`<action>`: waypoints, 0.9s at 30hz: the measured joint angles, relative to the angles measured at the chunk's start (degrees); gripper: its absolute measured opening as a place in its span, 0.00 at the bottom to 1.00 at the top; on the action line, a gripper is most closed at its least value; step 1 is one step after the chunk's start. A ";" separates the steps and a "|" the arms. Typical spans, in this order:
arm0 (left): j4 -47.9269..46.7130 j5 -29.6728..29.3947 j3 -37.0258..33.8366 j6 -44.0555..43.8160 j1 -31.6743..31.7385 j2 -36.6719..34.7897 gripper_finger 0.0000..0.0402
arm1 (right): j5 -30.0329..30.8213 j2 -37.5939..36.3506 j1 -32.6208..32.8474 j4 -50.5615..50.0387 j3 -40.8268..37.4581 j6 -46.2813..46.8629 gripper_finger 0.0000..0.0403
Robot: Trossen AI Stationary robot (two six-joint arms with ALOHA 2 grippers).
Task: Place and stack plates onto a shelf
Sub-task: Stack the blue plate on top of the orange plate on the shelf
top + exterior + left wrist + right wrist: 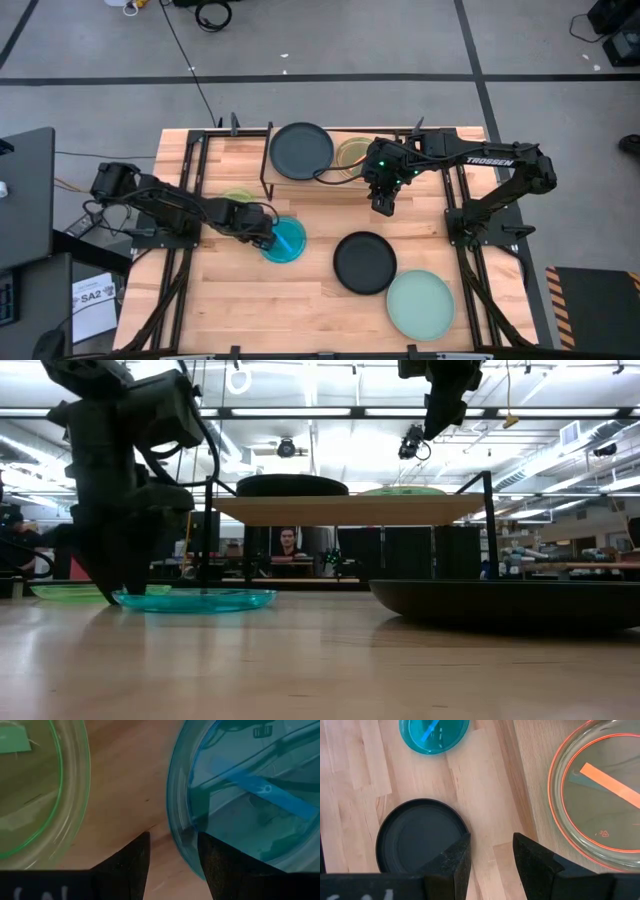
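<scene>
Left tool [264, 238] is down at the counter [300, 310], at the near rim of the small translucent blue round plate [285, 240]; the left wrist view shows the fingers parted with the rim edge between them, one finger over the plate and one outside on bare wood, not closed on anything. So the step in hand looks like the pickup of the blue plate. It lies flat on the counter, just beside the small translucent lime-green plate [30, 785], apart from it by a strip of wood. Being round it has no long axis; it sits face-up and level, and a blue tape strip on it runs diagonally. Next move, my read: close on the rim, lift clear without dragging into the green plate, then carry to the low light-wood plank shelf on black metal legs [345, 508]. Already on the shelf: a large matte black round plate [301, 150] and a small translucent orange-rimmed plate [600, 795]. Right tool [384, 205] hangs in the air just off the shelf's front edge, fingers apart, holding nothing. A second large matte black plate [365, 262] and the large pale mint plate [420, 305] are not yet shelved, touching or nearly so.
</scene>
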 joint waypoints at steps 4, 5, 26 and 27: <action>0.38 0.08 -0.34 -0.01 0.00 -0.01 0.43 | 0.00 0.00 0.02 0.00 0.00 0.00 0.38; 0.41 0.12 -0.35 0.01 0.00 0.00 0.43 | 0.00 0.00 0.00 0.02 0.00 0.00 0.38; 1.85 0.33 -0.51 -2.62 0.02 0.28 0.34 | 0.00 0.00 0.00 0.24 0.00 0.02 0.38; 1.91 0.33 -0.51 -2.64 0.02 0.28 0.32 | 0.00 0.00 0.00 0.24 0.00 0.02 0.38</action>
